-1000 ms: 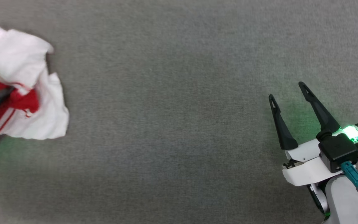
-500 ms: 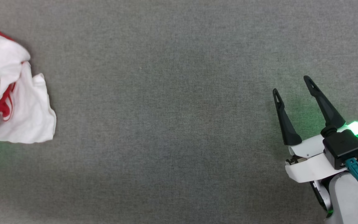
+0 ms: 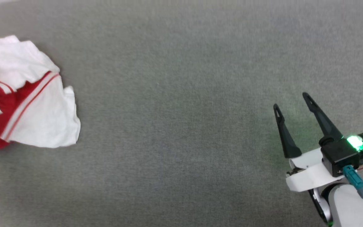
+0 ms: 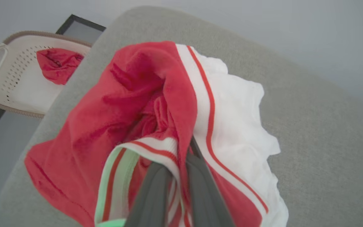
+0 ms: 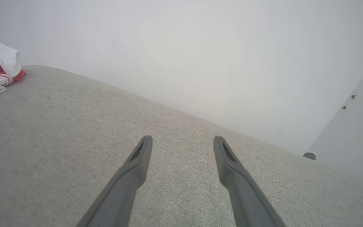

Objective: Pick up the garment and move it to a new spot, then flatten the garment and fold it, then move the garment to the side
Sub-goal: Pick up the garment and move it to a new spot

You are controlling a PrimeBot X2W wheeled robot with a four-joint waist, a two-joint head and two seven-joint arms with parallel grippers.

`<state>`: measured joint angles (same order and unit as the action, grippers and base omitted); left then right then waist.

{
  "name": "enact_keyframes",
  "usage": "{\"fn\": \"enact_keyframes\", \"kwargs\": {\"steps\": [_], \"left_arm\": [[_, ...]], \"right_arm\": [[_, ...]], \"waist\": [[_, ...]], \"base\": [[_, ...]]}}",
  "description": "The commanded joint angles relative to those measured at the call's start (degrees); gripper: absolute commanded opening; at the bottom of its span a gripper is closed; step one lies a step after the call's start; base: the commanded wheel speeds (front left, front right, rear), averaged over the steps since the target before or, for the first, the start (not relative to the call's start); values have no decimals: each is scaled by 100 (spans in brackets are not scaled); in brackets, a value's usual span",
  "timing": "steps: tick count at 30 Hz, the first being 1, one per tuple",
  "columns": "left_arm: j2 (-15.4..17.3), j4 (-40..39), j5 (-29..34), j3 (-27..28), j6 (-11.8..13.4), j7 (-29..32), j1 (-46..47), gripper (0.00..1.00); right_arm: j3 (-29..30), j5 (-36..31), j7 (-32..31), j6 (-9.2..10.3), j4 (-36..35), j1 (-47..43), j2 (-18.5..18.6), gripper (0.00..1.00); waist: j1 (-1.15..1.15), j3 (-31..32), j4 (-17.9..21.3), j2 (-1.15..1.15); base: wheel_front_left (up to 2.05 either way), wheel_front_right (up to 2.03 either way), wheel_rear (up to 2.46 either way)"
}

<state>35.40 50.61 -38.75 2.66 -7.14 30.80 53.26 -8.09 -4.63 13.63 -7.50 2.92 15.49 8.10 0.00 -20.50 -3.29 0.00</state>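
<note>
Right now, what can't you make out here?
Left wrist view: left gripper tips, buried in folds of the garment.
Head view: that garment's left part, cut by the frame edge.
Left wrist view: red cloth in the basket, partly behind the grey surface.

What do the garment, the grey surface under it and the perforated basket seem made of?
The garment: soft matte knit, likely cotton jersey; it bunches in loose folds. The grey surface: matte woven textile, fine weave grain visible, perhaps upholstery. The basket: smooth pale plastic by the look, with moulded holes, a loop handle and a darker rim.
</note>
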Motion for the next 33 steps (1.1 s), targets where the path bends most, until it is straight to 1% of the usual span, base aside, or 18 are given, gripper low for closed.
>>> {"fn": "enact_keyframes", "kwargs": {"steps": [1,6,13,15,20,22,27,32,33], "left_arm": [[76,-79,42,-34,-24,-143,76,0],[160,-431,50,-271,-38,-680,177,0],[348,-1117,138,-665,-38,-1219,338,0],[326,-1281,120,-748,-39,-1249,372,0],[288,-1837,-96,-948,-39,-1078,429,0],[327,-2074,-174,-1049,-39,-969,392,0],[302,-2704,-368,-1163,-40,-616,327,0],[163,-3420,-743,-1214,-8,-150,182,0],[163,-3420,-743,-1214,-8,-150,182,0]], "right_arm": [[-12,20,28,2,44,-139,-33,100],[25,54,63,2,236,-268,-114,100],[46,97,112,2,394,-454,-241,100],[88,98,113,2,413,-471,-255,100],[203,62,136,2,405,-530,-299,100],[280,34,142,2,387,-568,-320,100],[532,-10,145,2,350,-609,-336,100],[836,-53,153,2,300,-711,-356,100],[836,-53,153,2,300,-711,-356,100]], "waist": [[0,379,-153,0],[0,824,-257,0],[0,1322,-357,0],[0,1435,-374,0],[0,1631,-332,0],[0,1681,-279,0],[0,1761,-66,0],[0,1802,249,0],[0,1802,249,0]], "base": [[0,0,0],[0,0,0],[0,0,0],[0,0,0],[0,0,0],[0,0,0],[0,0,0],[0,0,0],[0,0,0]]}}
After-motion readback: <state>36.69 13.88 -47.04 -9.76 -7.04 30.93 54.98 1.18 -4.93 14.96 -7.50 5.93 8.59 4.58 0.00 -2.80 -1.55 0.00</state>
